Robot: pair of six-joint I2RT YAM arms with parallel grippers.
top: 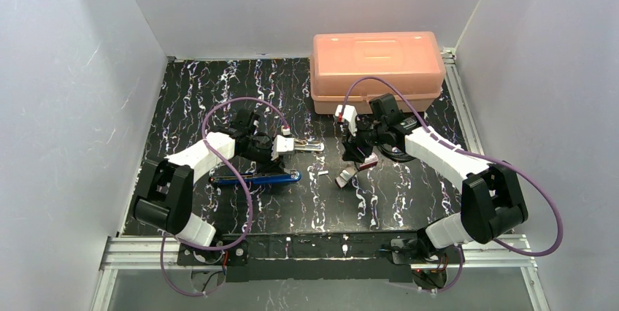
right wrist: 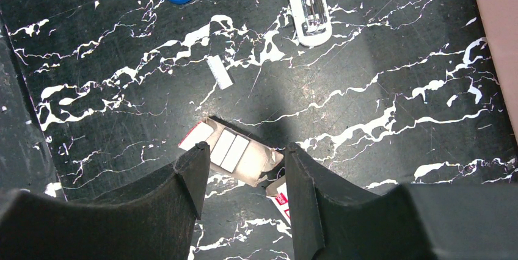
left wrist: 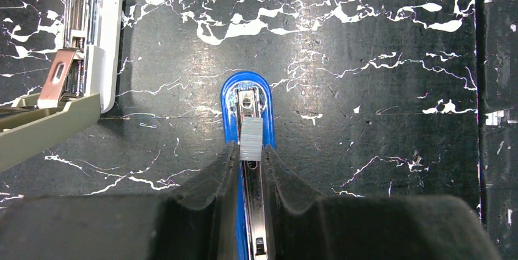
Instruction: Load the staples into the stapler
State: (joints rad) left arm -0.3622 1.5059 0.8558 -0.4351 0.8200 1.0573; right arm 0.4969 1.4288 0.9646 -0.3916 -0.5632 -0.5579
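We see a robotics lab test cell. White panel walls (top: 66, 92) box in a small desk (top: 409, 201) with a black marble-patterned top. An aluminium extrusion frame (top: 139, 249) runs along its near edge and up its right side. A left arm (top: 193, 158) and a right arm (top: 445, 154) are bolted there side by side, trailing purple cables (top: 560, 222). The only office goods we find are a blue stapler (top: 255, 178), a white stapler (right wrist: 308, 3), loose staples (right wrist: 220, 72), an opened cardboard staple box and a peach plastic lidded box (top: 376, 63) by the back wall.
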